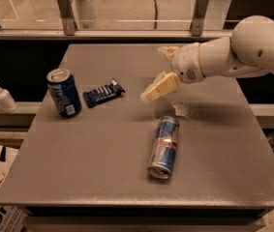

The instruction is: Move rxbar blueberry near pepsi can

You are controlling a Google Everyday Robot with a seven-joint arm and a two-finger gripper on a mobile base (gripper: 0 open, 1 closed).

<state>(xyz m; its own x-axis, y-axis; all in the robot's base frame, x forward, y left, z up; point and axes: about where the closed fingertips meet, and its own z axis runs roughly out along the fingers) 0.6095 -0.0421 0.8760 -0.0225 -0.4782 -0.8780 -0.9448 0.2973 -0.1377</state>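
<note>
The rxbar blueberry (102, 94), a flat dark navy bar, lies on the grey table (112, 173) at the left. It sits just right of the upright pepsi can (64, 93), a small gap apart. My gripper (153, 74) is to the right of the bar, lifted above the table's middle. It is open and holds nothing. Its cream fingers (159, 87) point left and down toward the bar's side.
A slim blue-and-silver can (164, 146) lies on its side at the table's centre, below the gripper. A white pump bottle (2, 96) stands on a ledge off the left edge. A glass railing (127, 13) runs behind the table.
</note>
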